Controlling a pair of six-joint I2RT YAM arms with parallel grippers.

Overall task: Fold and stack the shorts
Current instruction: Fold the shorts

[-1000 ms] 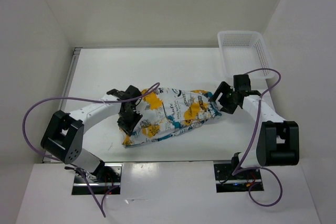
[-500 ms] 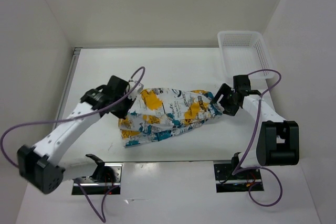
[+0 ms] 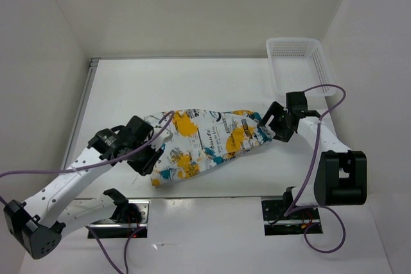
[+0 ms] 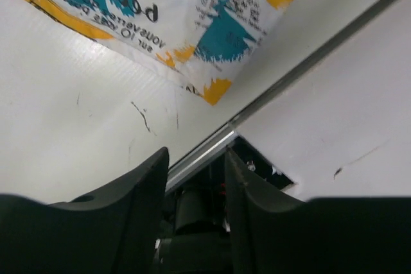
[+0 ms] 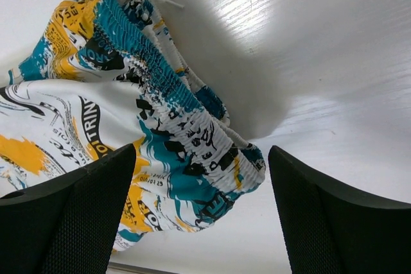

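I see one pair of shorts lying spread on the table, near its front edge. The long axis goes slanting, from near left to far right. The elastic waistband points to the right and the leg end points to the near left. The right gripper stands at the waistband with its fingers wide apart and clamps nothing. The left gripper is just beside the leg end, its fingers a little apart and empty. One white mesh basket stands in the far right corner.
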